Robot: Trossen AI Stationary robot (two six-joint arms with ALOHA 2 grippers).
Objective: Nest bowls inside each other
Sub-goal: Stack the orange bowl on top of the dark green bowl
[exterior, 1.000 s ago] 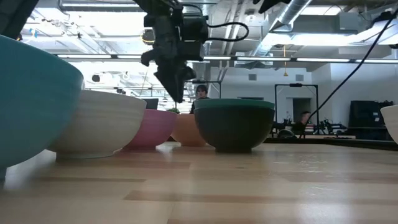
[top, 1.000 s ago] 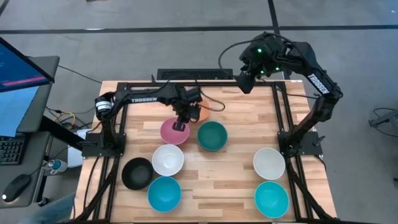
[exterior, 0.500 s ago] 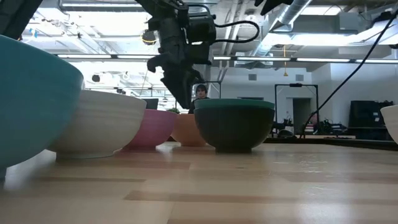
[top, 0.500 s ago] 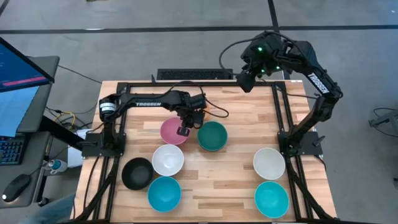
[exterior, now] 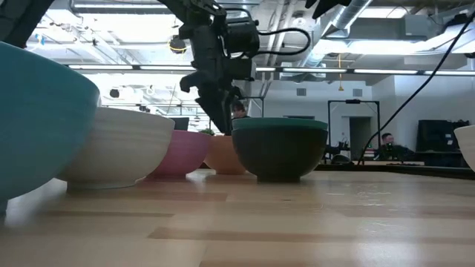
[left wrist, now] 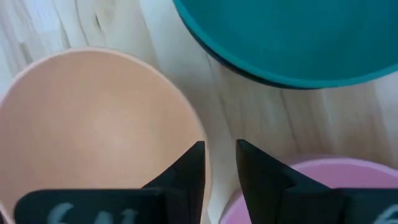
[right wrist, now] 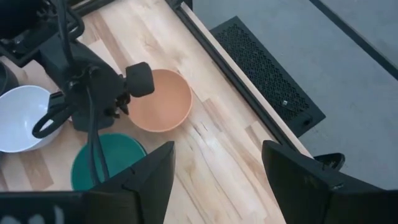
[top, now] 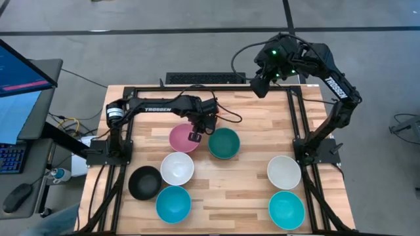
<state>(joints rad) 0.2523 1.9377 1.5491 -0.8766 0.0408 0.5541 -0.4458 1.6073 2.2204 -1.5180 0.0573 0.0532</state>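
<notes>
- Left gripper (top: 195, 136) hangs low over the gap where the pink bowl (top: 182, 138), orange bowl (right wrist: 160, 100) and dark green bowl (top: 224, 143) meet.
- Its fingers (left wrist: 186, 174) stand a narrow slot apart, straddling the orange bowl's rim: one finger inside the rim, the other outside, on the pink bowl's side. Not yet pressed onto the rim, as far as the left wrist view shows.
- From above the orange bowl is hidden under the left arm's wrist; it lies behind the pink and green bowls, toward the table's (top: 243, 183) far edge.
- Low view: left gripper (exterior: 221, 111) points down between pink bowl (exterior: 182, 152) and green bowl (exterior: 280, 147); orange bowl (exterior: 225, 156) sits behind them.
- Nearer row on the left: white bowl (top: 177, 168), black bowl (top: 144, 182), turquoise bowl (top: 173, 202), close together, each on its own.
- On the right: second white bowl (top: 284, 171) and second turquoise bowl (top: 287, 208), well apart from the left group.
- Green bowl sits inside a dark bowl; no other bowl seen inside another.
- Right gripper (top: 260, 86) waits raised above the table's far edge, fingers (right wrist: 144, 180) spread wide, holding nothing.
</notes>
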